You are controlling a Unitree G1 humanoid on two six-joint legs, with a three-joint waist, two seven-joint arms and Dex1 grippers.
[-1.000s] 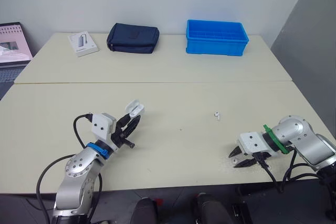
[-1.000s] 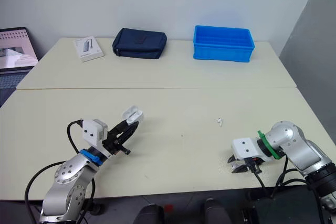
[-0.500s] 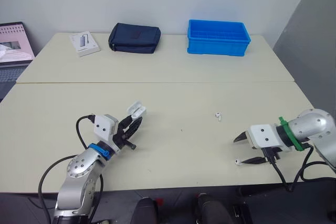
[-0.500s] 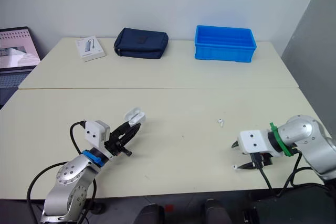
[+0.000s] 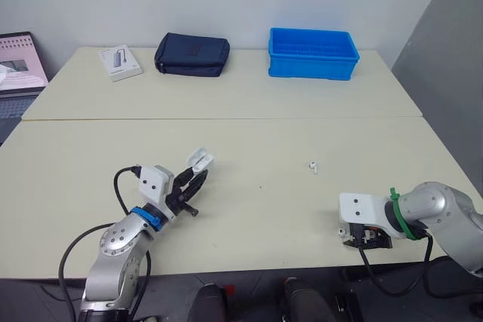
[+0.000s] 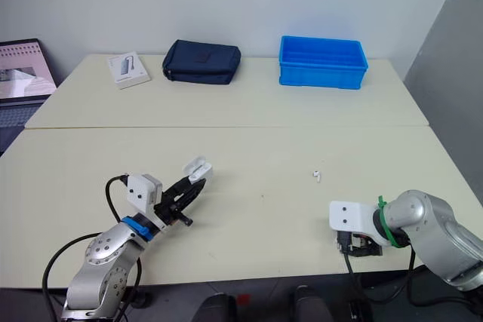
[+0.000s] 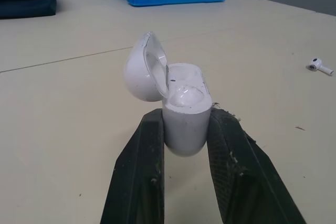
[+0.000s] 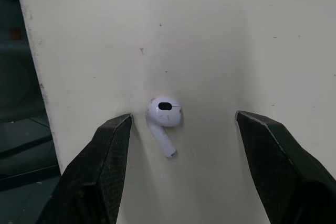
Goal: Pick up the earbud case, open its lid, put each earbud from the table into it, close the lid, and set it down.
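White glossy earbud case (image 7: 182,124) is held above the pale cream table (image 5: 256,216), clamped at its lower body between the two black fingers (image 7: 140,171) of my left gripper (image 5: 195,181), over the near left part of the table. It sits roughly upright in the grip. The rounded lid (image 7: 143,69) is hinged open and tipped back to one side, so the moulded wells inside the body are exposed. My right gripper (image 8: 184,118) is at the near right edge of the table, pointed down at the surface, fingers spread wide with nothing in them. One small white stemmed earbud (image 8: 164,114) lies flat on the table between those fingers. It's off-centre: just beside one fingertip (image 8: 118,129), well apart from the other. Can't tell if it touches the near one. The table's front edge runs close by. Second small white earbud (image 5: 312,165) lies further in on the table, between my two arms and nearer the right one, untouched. Along the far side sit a blue plastic crate (image 5: 312,53), a dark navy zip pouch (image 5: 192,54) and a flat white box (image 5: 119,62), with an open laptop (image 5: 19,58) at far left.
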